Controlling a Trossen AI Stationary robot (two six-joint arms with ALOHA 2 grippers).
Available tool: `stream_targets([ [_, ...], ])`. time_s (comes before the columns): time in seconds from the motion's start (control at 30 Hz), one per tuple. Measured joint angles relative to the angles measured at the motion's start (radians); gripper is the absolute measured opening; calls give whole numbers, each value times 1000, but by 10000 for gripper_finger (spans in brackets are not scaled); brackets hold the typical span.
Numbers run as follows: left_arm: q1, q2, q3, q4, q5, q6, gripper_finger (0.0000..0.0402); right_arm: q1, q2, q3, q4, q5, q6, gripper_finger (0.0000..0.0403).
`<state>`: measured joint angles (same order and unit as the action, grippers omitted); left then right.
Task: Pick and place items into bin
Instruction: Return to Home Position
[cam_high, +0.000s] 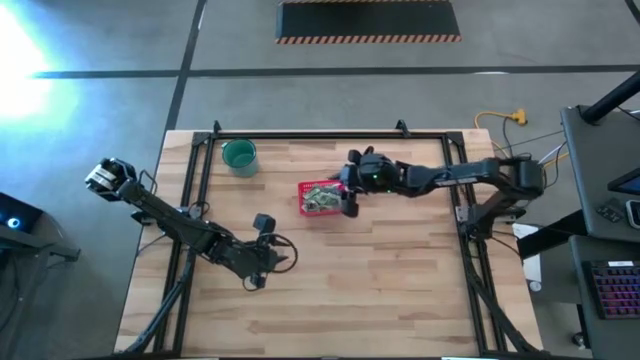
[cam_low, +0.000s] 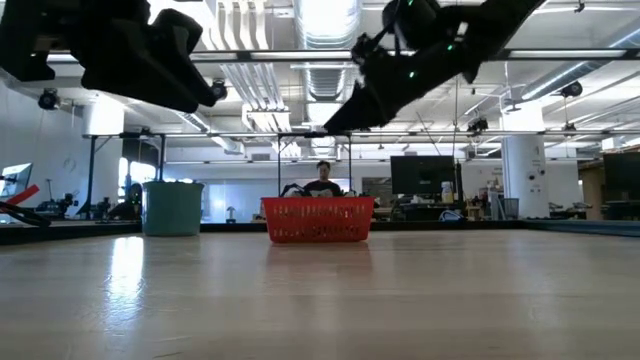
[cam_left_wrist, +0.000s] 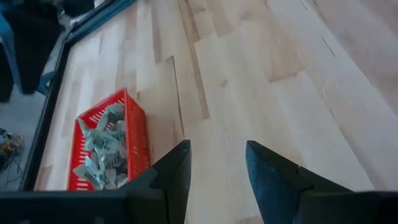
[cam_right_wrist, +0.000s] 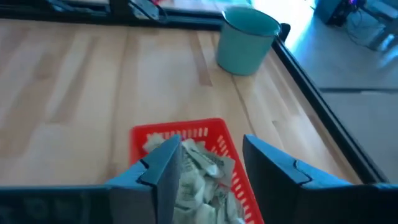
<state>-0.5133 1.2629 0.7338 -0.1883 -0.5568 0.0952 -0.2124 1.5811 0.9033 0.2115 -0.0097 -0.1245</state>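
Red mesh basket (cam_high: 301, 198) sits near the middle of the wooden bench (cam_high: 400, 290), heaped with pale green-and-white packets (cam_high: 322, 197). Every packet in view lies inside it, so the sorting looks finished and only the retreat is left. The right claw (cam_high: 349, 205) hangs over the basket's edge on the right arm's side, its fingers parted and holding nothing; its wrist view shows the packets between them. The left claw (cam_high: 264, 222) hovers above bare boards on the left arm's side of the basket and apart from it, likewise spread and empty. A teal cup (cam_high: 239, 156) stands apart from the basket, toward a corner on the left arm's side. To go home cleanly, the right arm should probably rise straight up first, clearing the rim before swinging back. A low sideways pull could catch the mesh wall and drag or tip the light basket. The left arm has an open path and need only fold back without sweeping toward the cup.
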Motion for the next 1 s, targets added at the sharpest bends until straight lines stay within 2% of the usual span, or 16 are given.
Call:
stream_targets([
  [0.1, 2, -2, 1, 5, -28, 18, 137, 19, -79, -37, -12, -3, -7, 161],
  [0.27, 2, -26, 2, 85, -232, 18, 137, 39, -248, -146, 26, -2, 13, 153],
  [0.4, 2, -73, -5, 94, -318, 22, 137, 59, -399, -276, 104, 0, 41, 148],
  [0.67, 2, -245, -58, 103, -321, 78, 137, 83, -698, -537, 244, 1, 114, 145],
  [0.87, 2, -427, -171, 160, -323, 123, 137, 103, -886, -675, 317, 1, 128, 148],
  [1.0, 2, -566, -252, 179, -323, 130, 137, 122, -968, -743, 385, 0, 126, 142],
])
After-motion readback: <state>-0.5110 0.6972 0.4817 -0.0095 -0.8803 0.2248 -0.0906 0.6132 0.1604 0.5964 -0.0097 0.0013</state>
